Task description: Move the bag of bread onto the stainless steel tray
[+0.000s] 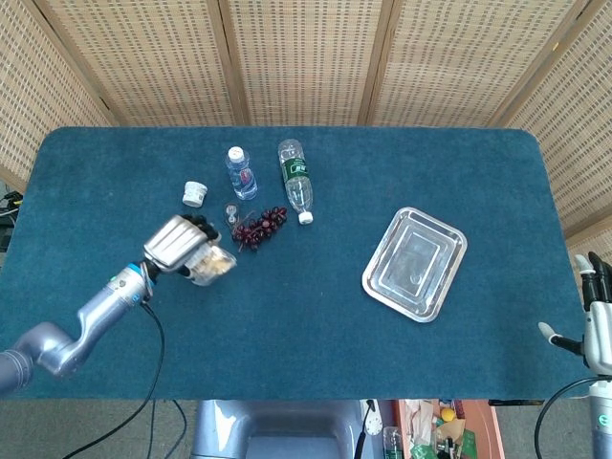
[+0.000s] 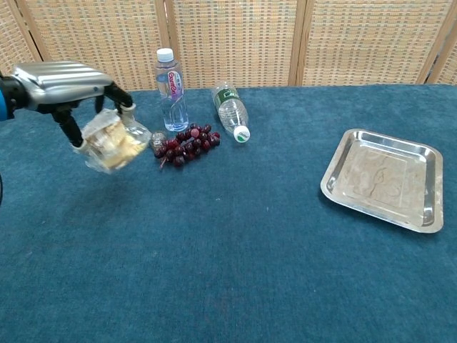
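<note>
My left hand [image 1: 178, 243] [image 2: 66, 85] holds the clear bag of bread [image 1: 209, 264] [image 2: 111, 143] lifted above the blue table, left of the middle and just beside the grapes. The stainless steel tray [image 1: 414, 263] [image 2: 383, 178] lies empty at the right side of the table, far from the bag. My right hand [image 1: 599, 320] shows only at the lower right edge of the head view, off the table, fingers apart and holding nothing.
A bunch of dark grapes [image 1: 258, 228] [image 2: 186, 144], an upright water bottle [image 1: 239, 172] [image 2: 171, 89], a bottle lying on its side [image 1: 296, 180] [image 2: 231, 111] and a small white jar [image 1: 195, 194] sit at the back left. Wicker screens stand behind the table.
</note>
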Motion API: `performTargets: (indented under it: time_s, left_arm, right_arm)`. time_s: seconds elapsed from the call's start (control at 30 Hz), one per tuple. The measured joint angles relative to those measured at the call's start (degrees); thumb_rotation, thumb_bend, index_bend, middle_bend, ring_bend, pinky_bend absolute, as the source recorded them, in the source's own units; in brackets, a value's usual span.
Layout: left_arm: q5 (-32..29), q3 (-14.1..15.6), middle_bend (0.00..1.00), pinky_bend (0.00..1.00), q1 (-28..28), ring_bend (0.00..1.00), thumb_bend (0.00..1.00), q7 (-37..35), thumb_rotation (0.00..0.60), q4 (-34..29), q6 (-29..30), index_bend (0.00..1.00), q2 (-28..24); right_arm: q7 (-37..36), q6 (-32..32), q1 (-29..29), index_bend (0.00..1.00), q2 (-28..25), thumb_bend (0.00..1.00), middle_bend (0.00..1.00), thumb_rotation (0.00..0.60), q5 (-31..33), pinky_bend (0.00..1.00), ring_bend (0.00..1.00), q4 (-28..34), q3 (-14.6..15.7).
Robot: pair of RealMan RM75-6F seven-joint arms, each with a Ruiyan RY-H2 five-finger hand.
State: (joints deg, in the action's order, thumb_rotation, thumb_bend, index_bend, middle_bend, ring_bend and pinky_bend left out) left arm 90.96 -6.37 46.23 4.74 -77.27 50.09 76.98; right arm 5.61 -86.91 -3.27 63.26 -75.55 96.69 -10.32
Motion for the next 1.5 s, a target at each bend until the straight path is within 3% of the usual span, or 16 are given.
performTargets:
  time_s: [0.13,0.3,0.37,0.4,0.47,0.5,0.63,0.87,1.07,1.2,1.5]
  left_arm:
    - [3.8,-0.2,0.51,0.41,3.5,0.3,0.0,4.5,0.6,-2.8,0.4,0.45,3.2]
    - [6.6,-0.1,0.49,0.41,9.1,0.3,0.0,5.3,0.6,3.1,-0.6,0.41,11.5]
    - [8.0,0.3,0.36,0.38,10.9,0.25,0.0,4.9,0.6,6.3,-0.9,0.28,14.2]
    - [8.8,0.7,0.22,0.33,11.9,0.17,0.0,4.4,0.6,8.5,-1.0,0.16,15.8]
    - [10.1,1.4,0.04,0.22,13.2,0.04,0.0,3.2,0.6,11.4,-0.7,0.02,17.8]
    - [10.7,1.7,0.0,0.16,13.7,0.0,0.0,2.2,0.6,12.8,-0.1,0.0,18.8]
    - [10.7,2.0,0.0,0.05,13.5,0.0,0.0,0.5,0.6,13.7,3.4,0.0,19.0]
    - [4.2,0.8,0.0,0.0,7.6,0.0,0.0,0.8,0.6,6.8,7.8,0.0,10.4]
    - [-5.6,0.4,0.0,0.0,-1.5,0.0,0.0,2.0,0.6,-4.3,11.0,0.0,-3.1]
    - [-11.0,0.9,0.0,0.0,-10.0,0.0,0.0,-1.4,0.6,-10.4,16.0,0.0,-10.0]
    - [-19.6,2.7,0.0,0.0,-23.0,0.0,0.0,-4.9,0.6,-15.9,25.0,0.0,-15.4]
  right_arm:
    - [-0.2,0.0,0.2,0.0,-0.3,0.0,0.0,0.6,0.1,0.0,0.0,0.1,0.0]
    - [-0.9,0.0,0.4,0.0,-0.5,0.0,0.0,0.6,0.7,0.0,0.0,-0.1,-0.1]
    - [-1.3,0.0,0.5,0.0,-0.7,0.0,0.0,0.6,1.1,0.0,0.0,-0.2,-0.2]
    - [-1.6,0.0,0.6,0.0,-0.8,0.0,0.0,0.6,1.4,0.0,0.0,-0.3,-0.2]
    - [-2.1,0.0,0.8,0.0,-1.0,0.0,0.0,0.6,1.7,0.0,0.0,-0.6,-0.3]
    - [-2.4,0.1,0.9,0.0,-1.1,0.0,0.0,0.6,1.8,0.0,0.0,-0.7,-0.3]
    - [-2.7,0.5,0.9,0.0,-1.4,0.0,0.0,0.6,1.2,0.0,0.0,-1.1,0.1]
    - [-2.7,1.4,-0.3,0.0,-1.0,0.0,0.0,0.6,-3.5,0.0,0.0,-2.2,1.5]
    - [-1.2,4.0,-4.5,0.0,-0.7,0.0,0.0,0.6,-13.1,0.0,0.0,-4.4,3.3]
    - [-1.1,8.3,-10.3,0.0,-0.9,0.0,0.0,0.6,-21.1,0.0,0.0,-4.7,4.5]
    - [-0.6,23.7,-28.3,0.0,2.5,0.0,0.0,0.6,-34.4,0.0,0.0,-7.0,5.4]
